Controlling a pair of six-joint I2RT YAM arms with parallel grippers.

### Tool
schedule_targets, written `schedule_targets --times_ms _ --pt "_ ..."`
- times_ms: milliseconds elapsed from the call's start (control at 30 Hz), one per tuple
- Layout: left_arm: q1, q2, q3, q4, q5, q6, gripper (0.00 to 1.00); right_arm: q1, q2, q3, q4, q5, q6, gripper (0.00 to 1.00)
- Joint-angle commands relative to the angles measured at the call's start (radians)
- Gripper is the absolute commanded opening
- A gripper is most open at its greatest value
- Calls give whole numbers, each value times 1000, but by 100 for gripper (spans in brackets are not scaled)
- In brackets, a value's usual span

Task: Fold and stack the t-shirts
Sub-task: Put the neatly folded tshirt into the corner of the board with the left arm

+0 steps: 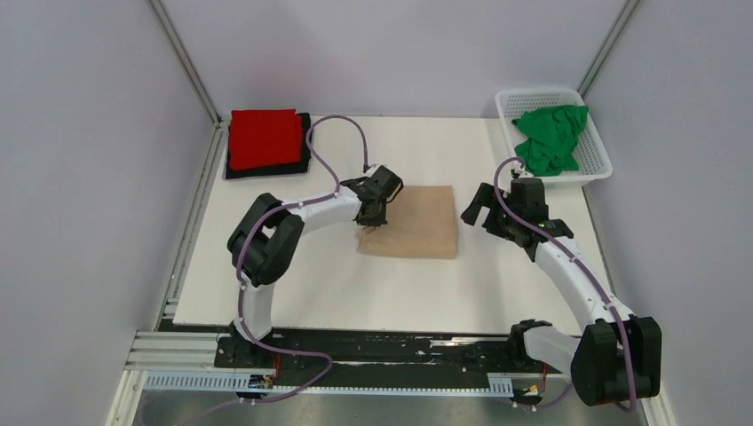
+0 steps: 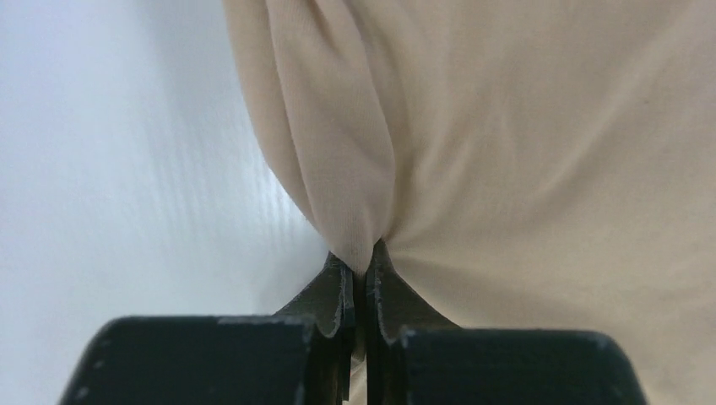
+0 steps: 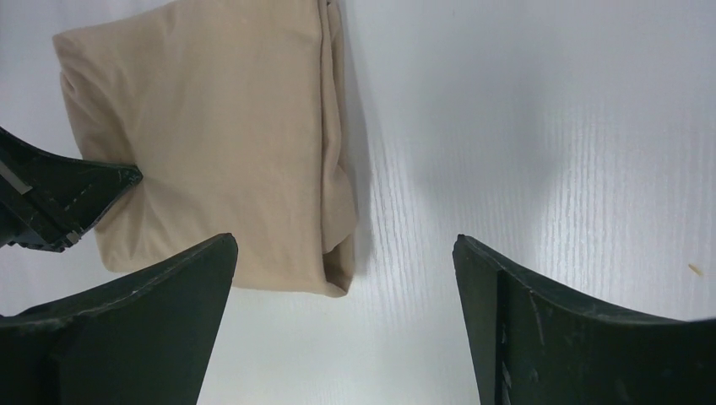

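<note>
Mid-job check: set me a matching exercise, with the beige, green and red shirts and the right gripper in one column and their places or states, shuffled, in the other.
1. beige t-shirt
2. green t-shirt
3. red t-shirt
4. right gripper

a. bunched in the white basket
b. open, holding nothing
c. folded, lying on the black t-shirt
d. pinched at its edge by the left gripper

Pairs: 1-d, 2-a, 3-c, 4-b
</note>
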State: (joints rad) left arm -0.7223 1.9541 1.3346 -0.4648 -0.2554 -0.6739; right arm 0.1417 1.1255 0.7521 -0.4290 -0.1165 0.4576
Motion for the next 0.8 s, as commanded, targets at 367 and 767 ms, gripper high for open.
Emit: schedule_targets --times_ms 367,767 --pt "167 131 314 73 -567 766 0 -17 -11 -10 16 153 -20 100" --pt "373 171 547 267 -526 1074 0 -36 47 2 15 192 -28 100"
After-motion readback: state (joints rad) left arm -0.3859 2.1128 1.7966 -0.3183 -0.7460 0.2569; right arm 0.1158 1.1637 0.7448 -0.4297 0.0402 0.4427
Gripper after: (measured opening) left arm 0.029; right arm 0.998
